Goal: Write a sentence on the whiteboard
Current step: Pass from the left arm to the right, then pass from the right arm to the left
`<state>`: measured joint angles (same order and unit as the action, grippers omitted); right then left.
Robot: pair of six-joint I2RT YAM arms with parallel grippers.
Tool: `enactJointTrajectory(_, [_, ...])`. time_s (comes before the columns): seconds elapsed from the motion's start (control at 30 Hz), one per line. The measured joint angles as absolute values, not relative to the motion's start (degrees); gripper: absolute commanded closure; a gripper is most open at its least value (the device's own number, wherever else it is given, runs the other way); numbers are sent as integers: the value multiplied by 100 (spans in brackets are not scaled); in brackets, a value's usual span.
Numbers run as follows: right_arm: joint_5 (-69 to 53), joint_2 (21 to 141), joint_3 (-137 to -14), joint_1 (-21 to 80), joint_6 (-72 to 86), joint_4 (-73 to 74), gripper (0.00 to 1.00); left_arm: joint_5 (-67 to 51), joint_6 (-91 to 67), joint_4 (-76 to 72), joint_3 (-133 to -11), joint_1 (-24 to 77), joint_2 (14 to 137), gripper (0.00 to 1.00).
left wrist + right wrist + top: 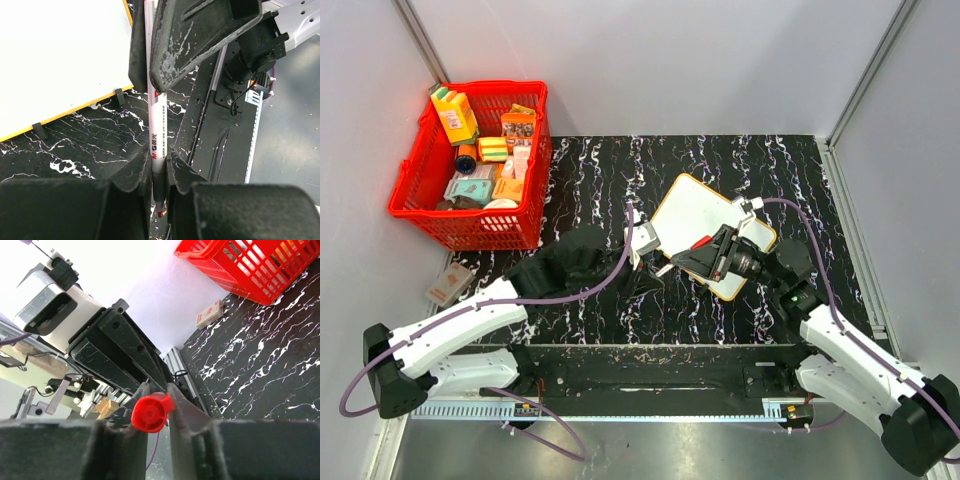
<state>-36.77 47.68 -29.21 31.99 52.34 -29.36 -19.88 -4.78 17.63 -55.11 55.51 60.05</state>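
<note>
The red basket (470, 215) sits well to the left of the whiteboard (695, 205) and farther back, by the rear wall. It is packed with small goods: an orange-yellow carton (454, 117) standing at its back corner, a yellow-and-green sponge (493, 149), and flat printed boxes and packets I cannot read. The whiteboard itself lies flat on the black table (590, 170), which is veined with white. It is turned cornerwise, and its orange-yellow rim and white face are plain to see in my left wrist view. Just at the whiteboard's near edge, my left gripper (157, 165) is clenched on the white barrel of a marker (156, 125). My right gripper (157, 390), reaching across the whiteboard's near right side, is squeezed on the marker's barrel, with the red cap (152, 412) sticking out past its fingers. I cannot tell whether the cap is seated or loose. Far left of the whiteboard, at the table's left edge against the pale side wall, lies a small flat box (448, 283). Pale grey panels wall the space behind and on both sides. A metal rail (640, 410) runs along the near edge below the whiteboard, between my bases.
</note>
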Motion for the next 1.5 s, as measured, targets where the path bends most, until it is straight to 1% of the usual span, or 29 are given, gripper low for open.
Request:
enactJointTrajectory(0.1, [-3776,4838,-2917,3199,5273,-3035,100,-1970,-484,1776,-5474,5553,6007,100])
enactJointTrajectory(0.5, [-3839,4869,-2895,3192,5221,-3072,99,-1966,-486,1780,-5459,5551,6007,100])
enactJointTrajectory(0.53, [-3870,4880,-2895,3190,5212,-3085,98,-1970,-484,1791,-5459,5551,6010,100])
enactJointTrajectory(0.67, [-4025,4934,-2895,3173,5129,-3116,86,-1984,-475,1865,-5459,5553,6012,100])
enactJointTrajectory(0.7, [-4060,4934,-2895,3170,5087,-3098,85,-1990,-464,1885,-5459,5553,6012,100])
enactJointTrajectory(0.73, [-4099,4934,-2897,3170,5054,-3076,80,-1994,-454,1914,-5459,5553,6012,100])
enactJointTrajectory(0.87, [-4305,4904,-2897,3170,4930,-2958,67,-2051,-392,2010,-5459,5553,6012,100])
enactJointTrajectory(0.9, [-4359,4886,-2897,3173,4912,-2910,62,-2073,-364,2003,-5459,5553,6014,100])
enactJointTrajectory(1.0, [-4466,4862,-2897,3177,4921,-2888,56,-2130,-316,2003,-5459,5553,6029,100])
enactJointTrajectory(1.03, [-4475,4862,-2897,3177,4934,-2897,50,-2163,-305,2001,-5459,5553,6049,100])
enactJointTrajectory(1.13, [-4515,4862,-2897,3177,5004,-2956,42,-2237,-292,2003,-5459,5553,6104,100])
enactJointTrajectory(1.2, [-4519,4873,-2897,3177,5048,-3044,43,-2281,-285,2005,-5459,5553,6136,100])
enactJointTrajectory(1.23, [-4521,4882,-2897,3177,5076,-3094,47,-2303,-285,2005,-5459,5553,6149,100])
enactJointTrajectory(1.3, [-4541,4904,-2897,3177,5135,-3203,48,-2340,-285,2003,-5459,5553,6171,100])
enactJointTrajectory(1.37, [-4574,4921,-2897,3177,5172,-3240,55,-2355,-283,2003,-5459,5553,6189,100])
enactJointTrajectory(1.5, [-4628,4947,-2897,3177,5170,-3214,55,-2383,-283,2001,-5459,5557,6191,100])
